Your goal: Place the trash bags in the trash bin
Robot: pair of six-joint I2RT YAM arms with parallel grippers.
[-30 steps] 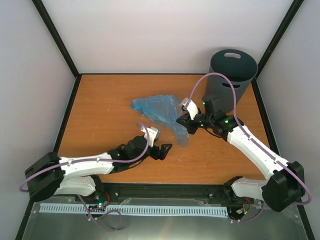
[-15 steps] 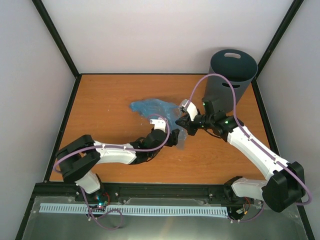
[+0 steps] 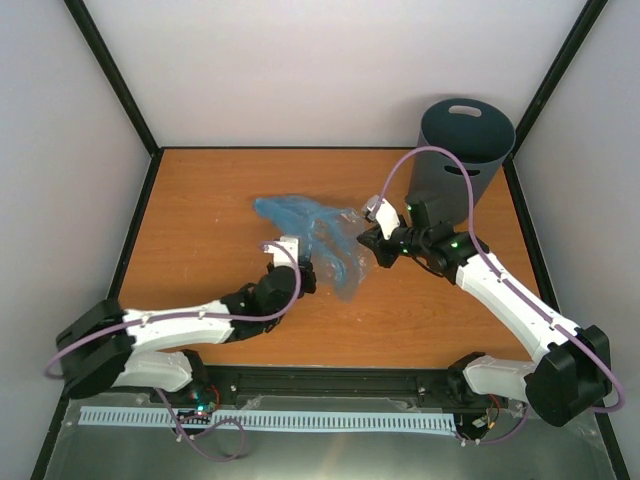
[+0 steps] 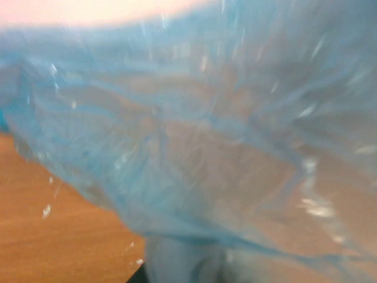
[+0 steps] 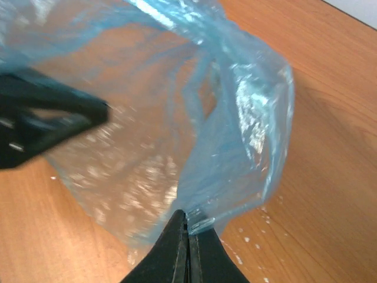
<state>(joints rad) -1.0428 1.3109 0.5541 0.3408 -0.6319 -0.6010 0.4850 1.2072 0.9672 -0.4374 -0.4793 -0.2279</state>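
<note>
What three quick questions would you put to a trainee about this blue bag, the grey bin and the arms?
1. True or false: the trash bag already lies inside the trash bin.
2. The right gripper is: A wide open; B shut on the bag's edge; C inside the bin.
3. Fill in: in the top view, the bin stands at the far ___ corner of the table.
Key: 1 false; 2 B; 3 right.
</note>
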